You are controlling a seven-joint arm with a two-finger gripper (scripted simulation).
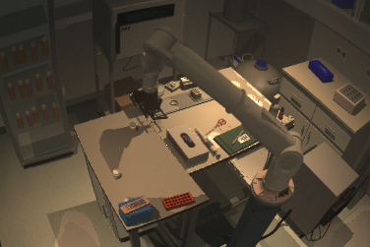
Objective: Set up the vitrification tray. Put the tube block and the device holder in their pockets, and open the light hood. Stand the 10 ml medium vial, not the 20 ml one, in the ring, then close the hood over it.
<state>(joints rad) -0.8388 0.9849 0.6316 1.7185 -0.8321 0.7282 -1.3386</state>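
A small vial (133, 126) stands on the table's far side, just left of the dark tray (150, 105). A second small vial (116, 173) stands alone near the table's left front. The white box (187, 142) with a dark oval on its top stands at the table's middle. My gripper (149, 98) hangs low over the dark tray at the table's far edge, right of the first vial. The tray's pockets, ring and hood are too dark to make out. My gripper is open and holds nothing.
The table's far edge runs just behind the dark tray, with a large cabinet machine (138, 18) beyond it. A red tube rack (177, 200) and a blue box (135, 210) sit at the front edge. Scissors (216, 125) and a green mat (237, 138) lie right.
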